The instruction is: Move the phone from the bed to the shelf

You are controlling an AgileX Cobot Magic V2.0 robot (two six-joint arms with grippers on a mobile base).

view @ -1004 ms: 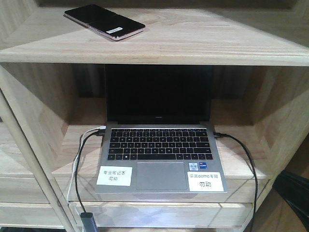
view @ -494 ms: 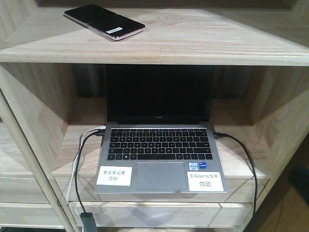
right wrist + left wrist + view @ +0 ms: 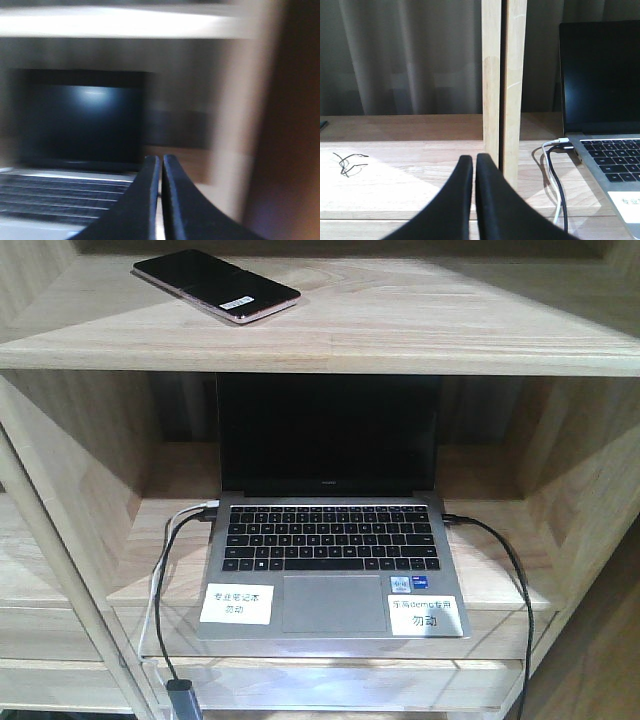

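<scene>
- The left gripper (image 3: 474,165) has its black curved fingers (image 3: 455,200) pressed together with only a thin slit between them, and nothing is held.
- The right gripper (image 3: 161,167) shows the same: dark fingers (image 3: 142,200) closed on nothing, in a motion-blurred wrist view.
- Ahead of the left fingers stands a pale wooden upright post (image 3: 504,85) of the light natural-wood shelf (image 3: 420,325), with a white cable and a black cable (image 3: 559,185) just to its right.
- The cables plug into the left side of an open grey laptop with a black screen (image 3: 330,540), which sits in the compartment below the top board and carries two white stickers.
- The flat glossy black phone with a pinkish-gold rim (image 3: 215,284) lies flat on the top board, toward its left end, clear of both grippers.
- A small tangle of thin black wire (image 3: 347,164) lies on the board left of the post.
</scene>
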